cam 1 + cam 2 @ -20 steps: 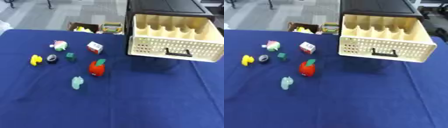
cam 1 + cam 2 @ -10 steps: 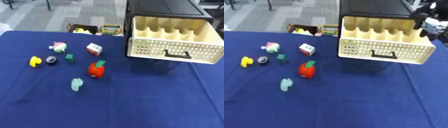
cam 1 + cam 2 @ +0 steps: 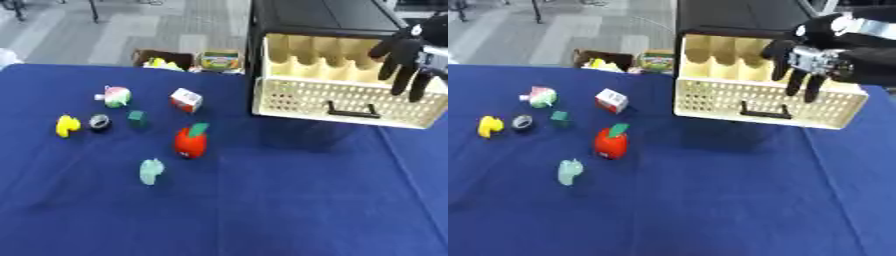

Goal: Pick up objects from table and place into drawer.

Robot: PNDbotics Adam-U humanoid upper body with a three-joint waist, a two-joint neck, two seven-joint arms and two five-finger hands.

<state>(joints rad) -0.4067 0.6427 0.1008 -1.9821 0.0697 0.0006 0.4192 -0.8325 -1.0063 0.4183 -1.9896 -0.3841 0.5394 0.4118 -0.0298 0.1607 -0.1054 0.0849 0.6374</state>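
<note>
**Blue-clothed table, toys waiting, right hand over the open drawer**

Blue cloth [image 3: 262, 210] covers the whole table, bare in its near half. Taking the red apple-shaped toy with a green leaf [image 3: 191, 141] as landmark: just nearer and left of it lies a pale mint-green soft figure [image 3: 151, 171]. Further left sit a yellow duck-like toy [image 3: 66, 125] and a small dark ring-shaped piece [image 3: 100, 122], with a little dark green block [image 3: 136, 117] between them and the apple. Beyond the apple stands a small white-and-red carton [image 3: 185, 99], and far left of that a pink-and-green round toy [image 3: 115, 96]. All lie apart, presumably so each can be picked singly. To the apple's far right, the cream perforated plastic drawer [image 3: 763, 102] is pulled out of its black cabinet [image 3: 319, 17], ready to take them. Above it hangs the right hand [image 3: 811, 62], fingers relaxed downward, holding nothing. Its left counterpart shows nowhere
</note>
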